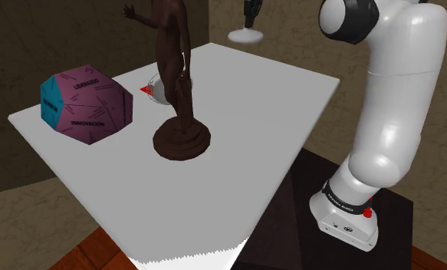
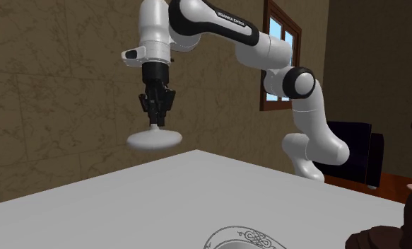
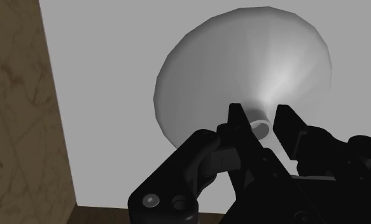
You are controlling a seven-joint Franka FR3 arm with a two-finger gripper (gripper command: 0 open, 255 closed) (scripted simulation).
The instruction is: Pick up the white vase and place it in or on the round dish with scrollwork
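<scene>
White vase [image 2: 155,139]: flared body, slim neck at twelve o'clock, jaws pinching that neck above the table [image 2: 126,205]. We judge it light, stiff, slick, fragile; neck the best hold.

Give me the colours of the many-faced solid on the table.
The polyhedron is purple with dark lettering, one side teal; clearest in the shoulder view.
</scene>
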